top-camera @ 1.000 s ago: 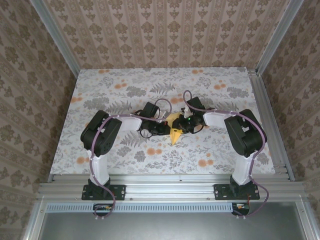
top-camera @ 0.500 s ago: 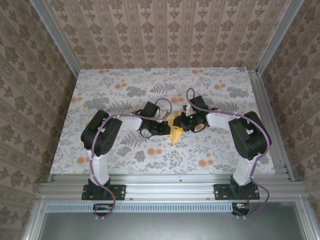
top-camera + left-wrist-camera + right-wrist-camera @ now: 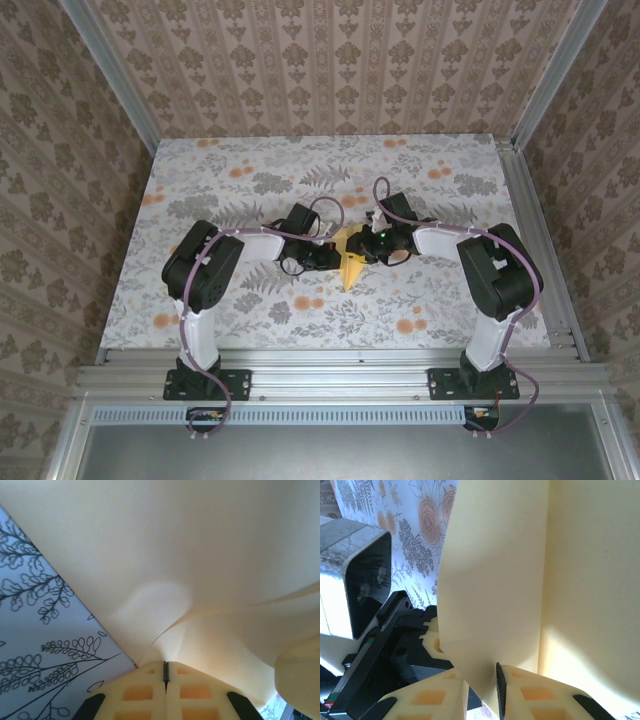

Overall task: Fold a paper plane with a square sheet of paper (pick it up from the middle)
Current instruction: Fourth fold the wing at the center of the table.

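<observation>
- Saw the left jaws pressed flat together, their pale fingers point(image 3: 140, 700) meeting along a thin dark seam, clamped on the sheet of paper point(image 3: 200, 555) rising from that seam.
- Saw the right jaws standing narrow, a fold of the same sheet point(image 3: 495, 590) going down between the two fingers point(image 3: 550, 700) but not gripped, with the dark ribbed pad of one finger showing beside it.
- From above, found the sheet of paper point(image 3: 350, 262) at the middle of the worktop point(image 3: 250, 180), between the two wrists, pale yellow and already folded to a point aimed at the near edge.
- Could not tell from above whether that point touched the worktop or hung just over it.
- Noted the left arm point(image 3: 250, 245) reaching in from the left and the right arm point(image 3: 440, 240) from the right, both elbows bent outward, the wrists close together at the paper.
- In the left wrist view, made out a soft curved crease running up from the seam and a loose flap edge on the right side.
- In the right wrist view, picked out a grey box point(image 3: 355, 575) and black parts just left of the paper.
- Counted orange flower prints point(image 3: 303, 302) on the patterned cover near the point.
</observation>
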`<action>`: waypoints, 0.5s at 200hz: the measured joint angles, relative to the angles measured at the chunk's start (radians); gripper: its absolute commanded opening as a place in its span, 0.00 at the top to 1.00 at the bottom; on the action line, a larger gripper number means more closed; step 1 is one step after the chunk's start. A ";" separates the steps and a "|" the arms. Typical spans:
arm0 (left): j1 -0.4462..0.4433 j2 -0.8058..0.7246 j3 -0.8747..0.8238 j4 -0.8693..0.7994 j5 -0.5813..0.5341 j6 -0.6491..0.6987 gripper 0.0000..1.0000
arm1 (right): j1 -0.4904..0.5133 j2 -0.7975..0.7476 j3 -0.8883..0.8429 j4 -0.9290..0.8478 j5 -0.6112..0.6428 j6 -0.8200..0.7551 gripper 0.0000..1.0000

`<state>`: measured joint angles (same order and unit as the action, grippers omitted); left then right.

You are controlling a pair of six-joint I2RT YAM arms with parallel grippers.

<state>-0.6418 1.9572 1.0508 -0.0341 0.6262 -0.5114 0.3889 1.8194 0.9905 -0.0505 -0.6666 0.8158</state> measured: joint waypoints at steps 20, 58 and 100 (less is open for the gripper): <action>0.000 0.000 0.000 0.000 0.000 0.000 1.00 | 0.000 -0.001 0.000 0.002 0.000 0.000 0.75; 0.000 0.000 0.000 0.000 0.000 0.000 1.00 | -0.002 -0.003 -0.001 0.002 0.000 0.000 0.75; 0.000 0.003 0.005 -0.007 0.004 0.008 1.00 | -0.005 -0.025 -0.004 0.002 -0.001 0.000 0.75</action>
<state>-0.6415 1.9602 1.0557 -0.0410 0.6300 -0.5034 0.3840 1.7943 0.9867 -0.0490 -0.6678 0.8158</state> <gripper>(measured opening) 0.048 0.251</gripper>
